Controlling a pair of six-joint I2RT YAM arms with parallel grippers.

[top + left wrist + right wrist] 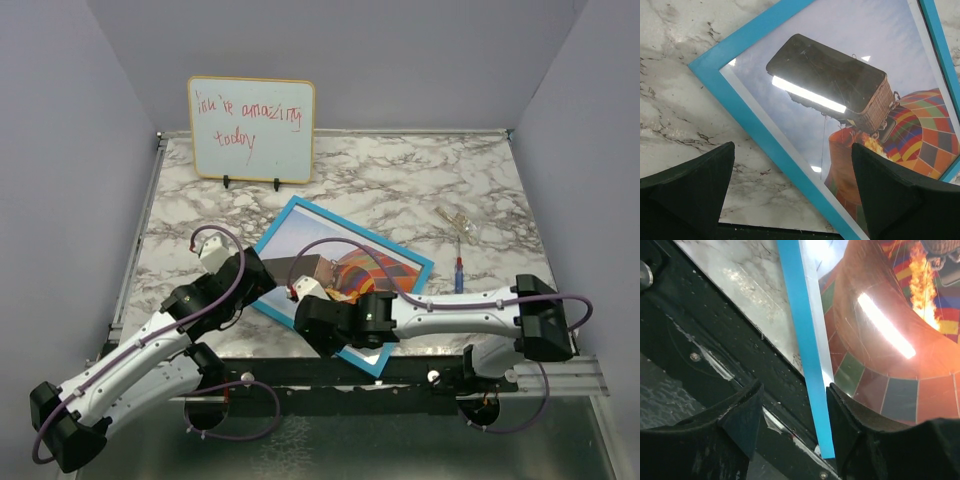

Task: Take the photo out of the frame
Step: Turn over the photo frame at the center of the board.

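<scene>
The frame (268, 232) lies flat on the marble table, turned like a diamond, its blue rim up. The photo (378, 268) of a striped balloon shows inside it. My left gripper (262, 274) hovers open over the frame's left rim (740, 42), with marble and the photo (920, 130) between its fingers. My right gripper (365, 345) stands open at the frame's near corner. There the blue rim (800, 315) runs down between the jaws, close beside the right finger (850, 425) and well apart from the left one. The photo (880, 365) fills the right of that view.
A small whiteboard (250, 128) with red writing stands at the back. A blue and red screwdriver (459, 272) and a clear plastic piece (460, 222) lie right of the frame. The table's black front rail (715, 340) runs under the frame's near corner.
</scene>
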